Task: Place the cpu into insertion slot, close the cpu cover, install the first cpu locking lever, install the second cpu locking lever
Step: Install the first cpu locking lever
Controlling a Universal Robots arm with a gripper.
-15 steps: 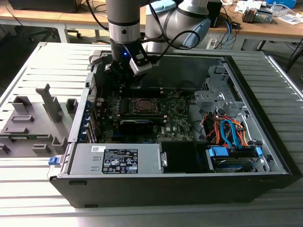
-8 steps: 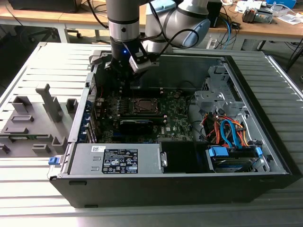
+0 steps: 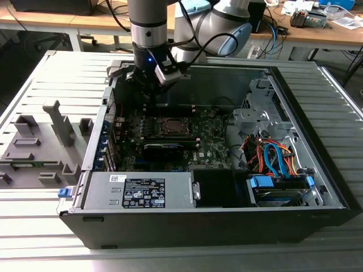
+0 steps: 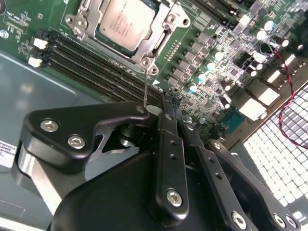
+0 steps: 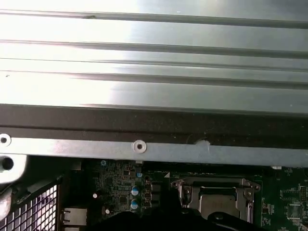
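One black hand (image 4: 169, 98) is filling the near part of the second wrist view, its linked fingers (image 4: 168, 159) drawn close together with their tips just above the motherboard (image 4: 226, 57); nothing is showing between them, so it is looking clenched on nothing. A thin metal locking lever (image 4: 146, 84) is standing up just beside the fingertips, running from the hand toward a corner of the socket.

Beyond the hand, the cpu (image 4: 126, 21) is lying flat in the insertion slot (image 4: 82, 21), its pale silver-grey top facing up with faint print on it. The cpu cover (image 4: 161, 36), a silvery frame with a big central window, is lying down around the chip, screw heads showing at its corners. Long dark memory slots (image 4: 91, 65) are running beside the socket.

In the first wrist view the same socket (image 5: 215, 195) is sitting on the green board below the case's metal edge (image 5: 139, 150).

In the exterior view the arm (image 3: 148, 34) is reaching down into the open computer case (image 3: 317, 187) resting on the slatted worktop (image 3: 34, 226), the hand (image 3: 148, 93) hanging just behind the socket (image 3: 170, 126). Grey fixtures (image 3: 39, 141) are standing on the worktop at the exterior view's left.
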